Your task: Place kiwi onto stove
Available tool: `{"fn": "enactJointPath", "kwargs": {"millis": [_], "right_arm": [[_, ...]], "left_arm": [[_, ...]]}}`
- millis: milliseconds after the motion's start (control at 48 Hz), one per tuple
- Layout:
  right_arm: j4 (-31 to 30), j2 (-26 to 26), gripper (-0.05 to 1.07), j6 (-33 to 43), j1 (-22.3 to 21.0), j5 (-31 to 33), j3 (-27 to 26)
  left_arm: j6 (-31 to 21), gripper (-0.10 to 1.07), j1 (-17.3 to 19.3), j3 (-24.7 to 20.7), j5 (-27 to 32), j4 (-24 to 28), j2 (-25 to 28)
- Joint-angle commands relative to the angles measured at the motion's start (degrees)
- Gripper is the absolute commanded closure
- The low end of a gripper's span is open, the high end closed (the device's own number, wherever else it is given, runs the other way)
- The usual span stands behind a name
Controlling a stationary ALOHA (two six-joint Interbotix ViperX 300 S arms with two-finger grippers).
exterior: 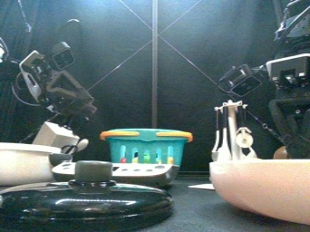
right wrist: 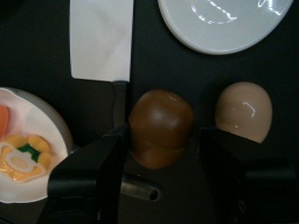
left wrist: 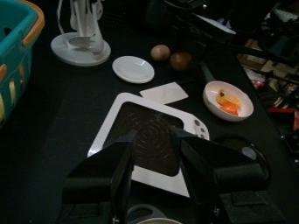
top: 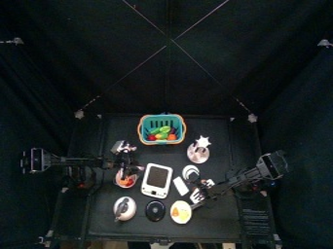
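Two arms: right one has the action, left one waits over the table's left half.
Kiwi: brown, oval, lying on the table between a knife and a pale egg, a white plate just beyond.
Right gripper: jaws apart, straddling the kiwi's flanks, not yet closed.
Left gripper: jaws apart, holding nothing, left of the stove.
Stove: white slab, dark burner, well apart from the kiwi.
Handling: looks light, firm, smooth-skinned, and rounded enough to roll or squirt out.
Grip: I'd pinch across the widest middle, gently.
Risk: the egg sits close, easy to nudge.
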Motion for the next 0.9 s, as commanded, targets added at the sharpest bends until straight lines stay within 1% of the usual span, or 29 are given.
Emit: {"fn": "enactJointPath", "kwargs": {"millis": [0, 83, 167, 271, 354, 417, 521, 604, 667, 729, 792, 875], "right_arm": [[-0.88, -2.02, 0.38, -0.35, -0.35, 0.0, -1.14], [-2.37, -2.55, 0.38, -0.35, -0.7, -0.18, -1.49], [-5.36, -3.16, 0.38, -0.35, -1.14, -0.79, -2.02], [-13.45, -3.6, 0.38, -0.44, -2.46, -3.08, -3.6], [-21.71, -3.25, 0.38, -0.35, -3.6, -6.5, -5.62], [-26.28, -2.72, 0.38, -0.26, -5.19, -9.23, -7.03], [-32.08, -1.05, 0.38, -0.53, -8.7, -14.68, -9.14], [-35.24, 0.35, 0.38, -0.88, -11.43, -19.16, -10.11], [-36.65, 1.23, 0.38, -1.05, -13.54, -21.97, -10.37], [-36.47, 1.85, 0.39, -0.88, -16.0, -24.43, -10.81], [-34.54, 2.46, 0.39, -0.53, -17.93, -25.49, -11.34], [-30.23, 3.69, 0.39, -0.88, -19.42, -25.49, -12.48]], "left_arm": [[0.0, 0.21, 0.0, -1.05, -0.26, -0.18, -0.09], [0.0, 0.21, 0.0, -1.05, -0.26, -0.18, -0.09], [0.0, 0.21, 0.0, -1.05, -0.26, -0.18, -0.09], [0.0, 0.21, 0.0, -0.88, -0.26, -0.18, -0.09], [-0.09, 0.21, 0.0, -0.7, -0.26, -0.18, -0.09], [-0.18, 0.21, -0.09, -0.7, -0.18, -0.18, -0.09], [-0.09, 0.21, -0.09, -0.62, -0.26, -0.18, -0.09], [-0.09, 0.21, -0.18, -0.44, -0.26, -0.18, -0.09], [-0.18, 0.21, -0.18, -0.35, -0.18, -0.18, -0.09], [-0.18, 0.21, -0.09, -0.35, -0.26, -0.18, -0.09], [-0.26, 0.21, -0.18, -0.35, -0.26, -0.18, -0.09], [-0.26, 0.21, -0.09, -0.35, -0.26, -0.18, -0.09]]}}
